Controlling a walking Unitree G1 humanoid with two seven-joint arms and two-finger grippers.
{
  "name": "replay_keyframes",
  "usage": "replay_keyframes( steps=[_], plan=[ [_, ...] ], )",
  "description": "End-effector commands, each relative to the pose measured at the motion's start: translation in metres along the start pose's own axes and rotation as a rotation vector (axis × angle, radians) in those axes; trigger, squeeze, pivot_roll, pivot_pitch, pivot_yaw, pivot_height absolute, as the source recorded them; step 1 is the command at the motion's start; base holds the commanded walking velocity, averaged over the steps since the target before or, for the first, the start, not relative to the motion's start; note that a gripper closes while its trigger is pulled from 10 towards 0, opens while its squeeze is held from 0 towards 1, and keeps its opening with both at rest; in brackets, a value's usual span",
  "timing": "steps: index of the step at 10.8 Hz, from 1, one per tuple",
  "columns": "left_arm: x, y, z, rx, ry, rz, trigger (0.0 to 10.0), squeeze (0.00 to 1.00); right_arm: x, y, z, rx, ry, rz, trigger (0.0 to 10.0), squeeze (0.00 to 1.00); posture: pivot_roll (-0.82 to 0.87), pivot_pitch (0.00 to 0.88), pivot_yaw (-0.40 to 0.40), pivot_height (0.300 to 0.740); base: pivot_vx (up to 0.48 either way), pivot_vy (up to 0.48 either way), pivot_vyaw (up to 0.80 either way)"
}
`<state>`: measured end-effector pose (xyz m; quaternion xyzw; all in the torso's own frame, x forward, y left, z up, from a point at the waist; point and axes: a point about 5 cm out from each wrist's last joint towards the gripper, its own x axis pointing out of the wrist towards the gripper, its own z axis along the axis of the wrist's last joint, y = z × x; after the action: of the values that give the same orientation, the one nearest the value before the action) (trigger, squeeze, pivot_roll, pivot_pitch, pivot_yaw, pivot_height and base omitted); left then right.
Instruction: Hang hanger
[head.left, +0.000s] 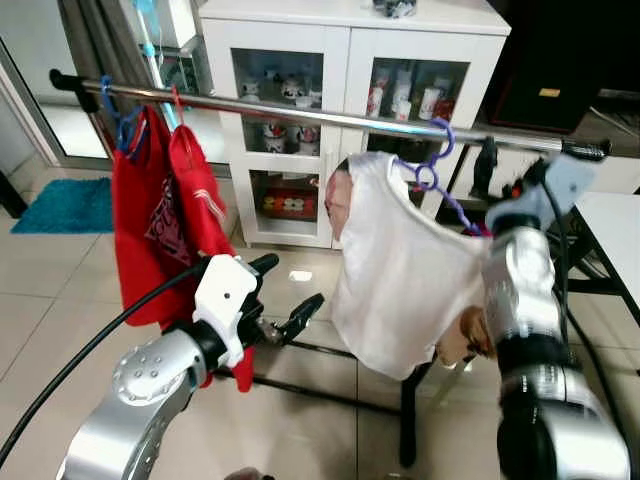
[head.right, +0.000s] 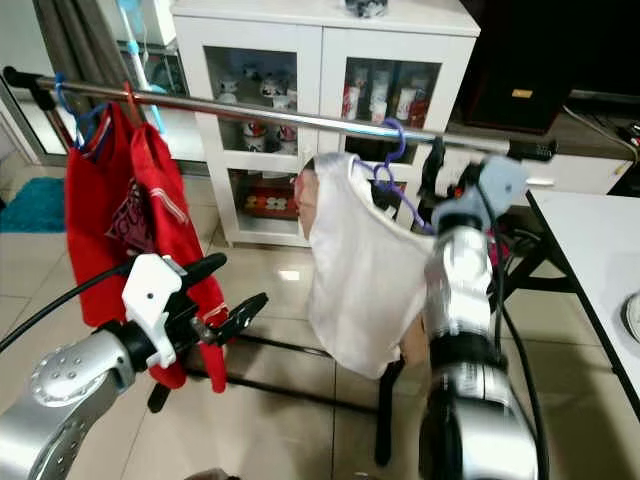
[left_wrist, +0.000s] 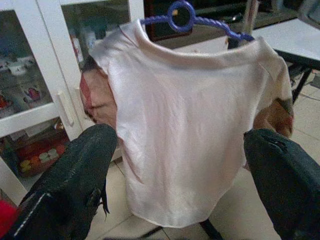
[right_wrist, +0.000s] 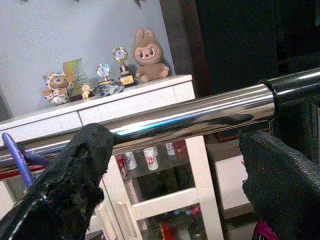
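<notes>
Chrome rail (head.left: 330, 118) spanned the head view from left to right, with two red garments (head.left: 165, 215) hanging at its left end. The purple hanger (head.left: 437, 160) carried a white shirt (head.left: 400, 270) and its hook sat over the rail right of centre. The left gripper (head.left: 285, 300) was low and left of the shirt, fingers spread, holding nothing. The right gripper (head.left: 487, 165) was raised at the rail's right end, just right of the hanger.

Left wrist view: the two black fingers (left_wrist: 75, 175) stood wide apart, framing the shirt (left_wrist: 190, 125) without touching it.

Right wrist view: the fingers (right_wrist: 75, 165) stood apart and empty just below the rail (right_wrist: 190, 117); the hanger (right_wrist: 15, 155) was beside one finger.
</notes>
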<state>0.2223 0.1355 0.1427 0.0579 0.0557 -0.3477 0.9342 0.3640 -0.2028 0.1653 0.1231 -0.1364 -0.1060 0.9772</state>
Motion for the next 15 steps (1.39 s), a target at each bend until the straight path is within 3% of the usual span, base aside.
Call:
replay_keyframes(
  steps=[1,5,8,9,10,11,13,14,15],
  plan=[
    [-0.002,0.000,0.004,0.008,-0.005,-0.009,10.0,0.00,0.005,0.003,0.000,0.014,0.010,0.011,10.0,0.00,0.02,0.036,0.002,0.740,0.000,0.000,0.00],
    [-0.004,0.002,0.005,0.018,0.007,-0.001,10.0,0.00,0.029,0.011,0.014,0.028,0.001,0.037,10.0,0.00,0.04,0.055,0.002,0.740,0.000,0.000,0.00],
    [-0.009,0.005,0.005,-0.009,0.003,0.068,10.0,0.00,0.011,0.003,0.017,0.029,-0.099,0.131,10.0,0.00,0.04,0.042,-0.017,0.740,0.000,0.000,0.00],
    [-0.014,0.012,0.007,-0.025,-0.007,0.148,10.0,0.00,-0.016,-0.001,0.022,0.022,-0.125,0.226,10.0,0.00,0.03,0.030,-0.011,0.740,0.000,0.000,0.00],
    [-0.016,0.027,0.011,0.008,-0.039,0.277,10.0,0.00,-0.059,0.005,0.020,0.037,0.004,0.367,10.0,0.00,0.01,0.024,0.003,0.740,0.000,0.000,0.00],
    [-0.011,0.041,0.010,0.045,-0.037,0.374,10.0,0.00,-0.096,0.021,0.012,0.055,0.163,0.476,10.0,0.00,0.00,0.015,0.017,0.740,0.000,0.000,0.00],
    [-0.001,0.042,0.015,0.029,-0.063,0.378,10.0,0.00,-0.123,0.045,0.004,0.092,0.278,0.565,10.0,0.00,-0.01,0.010,0.027,0.740,0.000,0.000,0.00],
    [0.003,0.039,0.017,0.010,-0.061,0.383,10.0,0.00,-0.128,0.052,0.002,0.059,0.318,0.584,10.0,0.00,-0.01,0.008,0.025,0.740,0.000,0.000,0.00],
    [0.002,0.039,0.015,0.050,-0.065,0.387,10.0,0.00,-0.132,0.057,0.004,0.024,0.357,0.639,10.0,0.00,0.00,0.007,0.017,0.740,0.000,0.000,0.80]
  ],
)
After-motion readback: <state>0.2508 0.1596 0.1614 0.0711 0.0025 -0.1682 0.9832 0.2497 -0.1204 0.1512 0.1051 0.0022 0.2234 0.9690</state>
